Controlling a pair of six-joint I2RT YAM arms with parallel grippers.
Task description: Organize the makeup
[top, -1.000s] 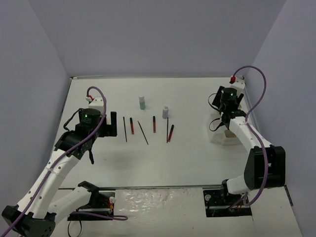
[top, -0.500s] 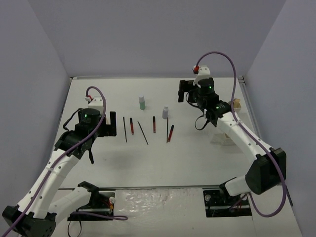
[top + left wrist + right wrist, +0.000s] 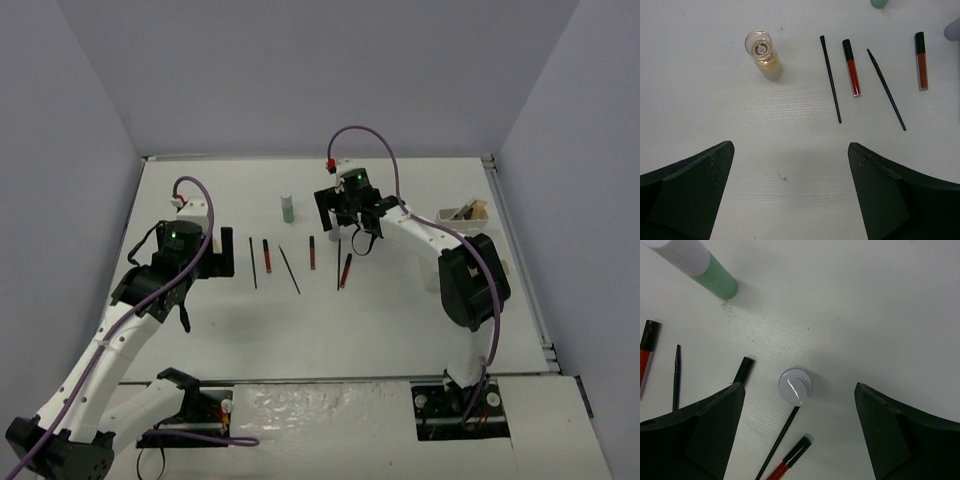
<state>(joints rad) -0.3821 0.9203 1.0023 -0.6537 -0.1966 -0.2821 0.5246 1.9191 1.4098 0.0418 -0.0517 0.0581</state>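
Seen from my right wrist, the grey bottle [image 3: 795, 385] stands upright on the table between the fingers of my open right gripper [image 3: 799, 400], untouched. The green-based bottle [image 3: 710, 272] stands behind it to the left. My left gripper [image 3: 790, 150] hangs open over bare table, short of the beige bottle [image 3: 765, 57]. A row of thin sticks lies mid-table: black [image 3: 252, 262], red [image 3: 267, 254], black [image 3: 290, 269], red [image 3: 312, 250], black [image 3: 339, 262], red [image 3: 346, 270]. From above, my right gripper [image 3: 345, 222] hides the top of the grey bottle, and the green bottle [image 3: 288, 208] stands clear.
A white compartmented tray [image 3: 450, 213] holding tan items sits at the right, partly behind my right arm. Grey walls close in the table on the left, back and right.
My right arm has swung left from over the tray to above the grey bottle, with its jaws now wide apart. The left arm and the makeup have not moved.
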